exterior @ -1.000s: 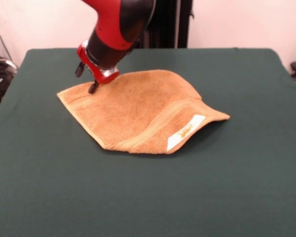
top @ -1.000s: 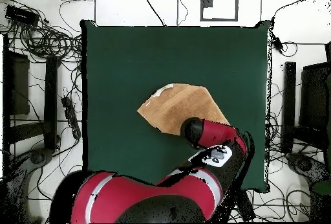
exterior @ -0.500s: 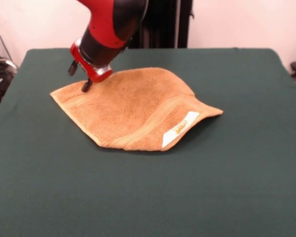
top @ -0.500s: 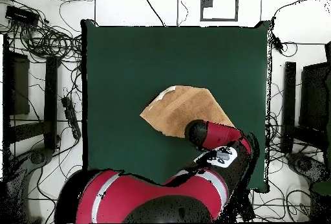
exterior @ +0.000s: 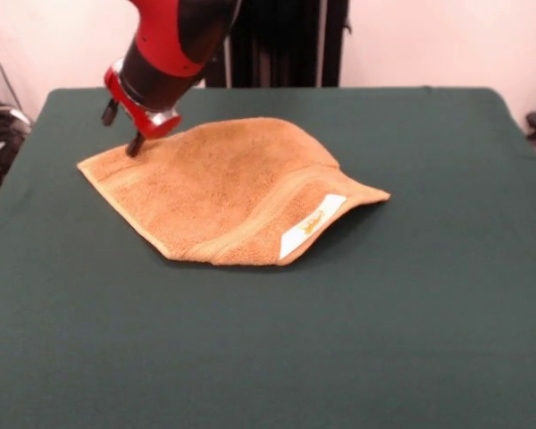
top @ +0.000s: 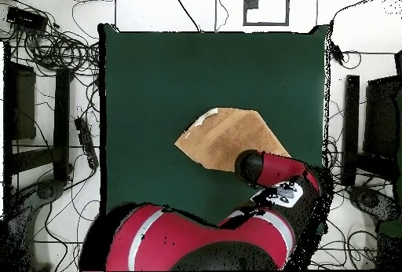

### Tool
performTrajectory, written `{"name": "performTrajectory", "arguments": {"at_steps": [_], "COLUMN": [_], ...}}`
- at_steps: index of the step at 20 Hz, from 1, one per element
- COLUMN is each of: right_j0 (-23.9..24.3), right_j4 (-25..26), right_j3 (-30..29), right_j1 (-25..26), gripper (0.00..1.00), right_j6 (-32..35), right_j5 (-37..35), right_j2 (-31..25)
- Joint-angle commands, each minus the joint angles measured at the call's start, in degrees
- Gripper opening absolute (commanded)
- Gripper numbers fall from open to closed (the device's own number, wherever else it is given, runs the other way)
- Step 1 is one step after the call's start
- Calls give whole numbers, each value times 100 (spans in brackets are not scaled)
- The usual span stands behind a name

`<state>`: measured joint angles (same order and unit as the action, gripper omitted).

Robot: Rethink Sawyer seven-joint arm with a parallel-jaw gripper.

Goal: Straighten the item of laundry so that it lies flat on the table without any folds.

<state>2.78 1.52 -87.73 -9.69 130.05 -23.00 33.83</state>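
Front view has the red and black gripper (exterior: 136,143) touching the far-left corner of the folded orange-tan terry towel (exterior: 223,192), mid-left on the dark green felt table (exterior: 411,295).

I count one towel (exterior: 223,192), with one white tag (exterior: 311,225) on it, lying on one table (exterior: 411,304). One arm (exterior: 174,45) is mine, ending in one gripper (exterior: 134,146). Nothing else lies on the cloth.
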Motion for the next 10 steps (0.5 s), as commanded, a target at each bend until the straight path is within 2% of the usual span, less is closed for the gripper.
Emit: {"name": "performTrajectory", "arguments": {"at_steps": [1,5,10], "right_j0": [94,291,802], "right_j4": [374,402,34], "right_j3": [-371,-501,-1054], "right_j1": [-123,-340,-948], "gripper": [100,100,100], "right_j6": [290,171,145], "right_j5": [267,189,143], "right_j2": [-355,-811,-1907]}}
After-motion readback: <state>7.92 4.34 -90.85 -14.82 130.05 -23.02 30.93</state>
